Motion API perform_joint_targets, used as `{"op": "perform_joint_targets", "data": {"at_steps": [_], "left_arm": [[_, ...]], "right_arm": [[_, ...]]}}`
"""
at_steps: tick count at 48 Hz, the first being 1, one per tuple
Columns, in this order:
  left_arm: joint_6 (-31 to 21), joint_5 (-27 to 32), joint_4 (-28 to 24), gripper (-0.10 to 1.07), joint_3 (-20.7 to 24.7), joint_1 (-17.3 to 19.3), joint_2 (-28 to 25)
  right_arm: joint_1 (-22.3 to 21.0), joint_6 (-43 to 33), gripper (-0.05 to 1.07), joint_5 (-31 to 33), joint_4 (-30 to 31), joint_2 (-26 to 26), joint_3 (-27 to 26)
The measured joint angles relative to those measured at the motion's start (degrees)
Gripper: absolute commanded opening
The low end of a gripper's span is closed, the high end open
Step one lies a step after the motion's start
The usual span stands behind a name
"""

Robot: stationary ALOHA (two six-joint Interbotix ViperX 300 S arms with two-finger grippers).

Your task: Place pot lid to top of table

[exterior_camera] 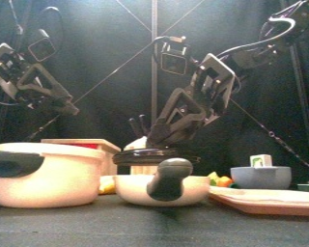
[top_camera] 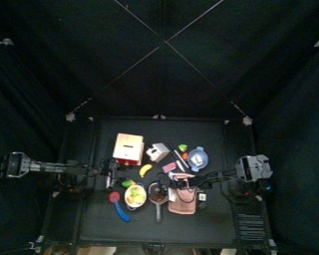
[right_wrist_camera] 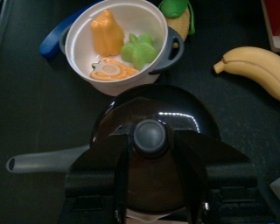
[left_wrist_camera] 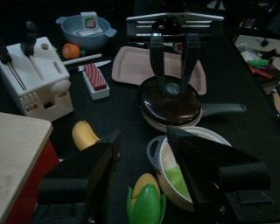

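Two black arms work over the table, and going left to right the left gripper comes first: it hangs raised, its jaws parted wide with nothing between them, and just under its fingertips sits a white pot holding green and yellow food. Beside that gripper lies a banana, with a white knife block farther out. Ahead of the left gripper, toward the right arm, stands a cream pan with a long handle, and the pot lid sits on it, dark and glossy with a round knob at its centre. One right gripper comes down straight over that lid, its jaws spread to either side of the knob; whether the pads touch the knob cannot be told. Beyond the right gripper's fingertips the white pot shows again, and the same banana lies off to one side.
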State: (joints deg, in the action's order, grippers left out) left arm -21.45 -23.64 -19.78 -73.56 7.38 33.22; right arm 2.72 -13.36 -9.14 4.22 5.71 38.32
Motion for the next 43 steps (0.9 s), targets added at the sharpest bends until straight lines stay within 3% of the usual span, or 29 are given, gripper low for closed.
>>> {"op": "perform_joint_targets", "data": {"at_steps": [22, 35, 43], "left_arm": [[0.0, 0.0, 0.2, 0.84, -0.2, 0.1, 0.0], [0.0, 0.0, 0.2, 0.84, -0.3, 0.2, 0.0], [0.0, 0.0, 0.2, 0.84, -0.3, 0.3, 0.1]], "right_arm": [[-7.9, -0.2, 0.63, 10.7, 6.2, -12.5, 2.6], [-17.8, -0.3, 0.63, 13.7, 8.0, -23.8, 8.1], [-27.1, -0.3, 0.63, 12.3, 7.9, -29.0, 10.9]]}}
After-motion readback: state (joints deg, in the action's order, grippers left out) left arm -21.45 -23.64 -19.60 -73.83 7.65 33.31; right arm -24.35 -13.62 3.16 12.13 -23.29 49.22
